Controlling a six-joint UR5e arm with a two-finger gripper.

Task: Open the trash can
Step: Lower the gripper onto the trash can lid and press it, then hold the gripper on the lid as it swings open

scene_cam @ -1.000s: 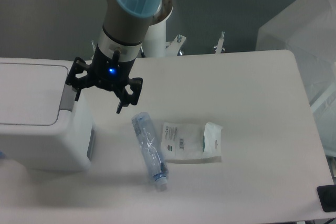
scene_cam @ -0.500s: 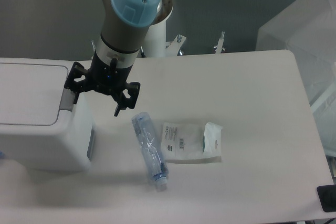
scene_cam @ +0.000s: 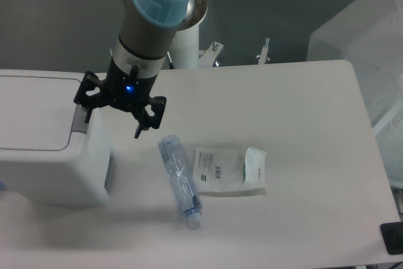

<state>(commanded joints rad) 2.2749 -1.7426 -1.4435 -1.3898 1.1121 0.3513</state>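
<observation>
One arm in play here, the UR5e reaching down from the top of the view, its pale blue joint cap up high and the black two-finger gripper (scene_cam: 112, 114) hanging at the right-hand edge of the trash can (scene_cam: 50, 140). The jaws stand wide apart, nothing between them: one fingertip is over the bin's right rim, right by the grey push-button (scene_cam: 79, 118), the other points down over the bare table (scene_cam: 302, 124) just beside the bin's wall. A blue light glows on the gripper body. Whether the near finger actually touches the button or the lid cannot be told from this angle.

The trash can itself sits at the left edge of the table, a big boxy white bin with rounded corners, its flat white lid (scene_cam: 34, 111) lying down, closed.

To the right of the bin, near the table's middle, a clear plastic bottle (scene_cam: 179, 179) lies on its side, running diagonally with its cap end toward the front edge. Just beside it, on its right, lies a flat white sealed packet (scene_cam: 230, 170) with a printed label; bottle and packet are very close, perhaps touching
</observation>
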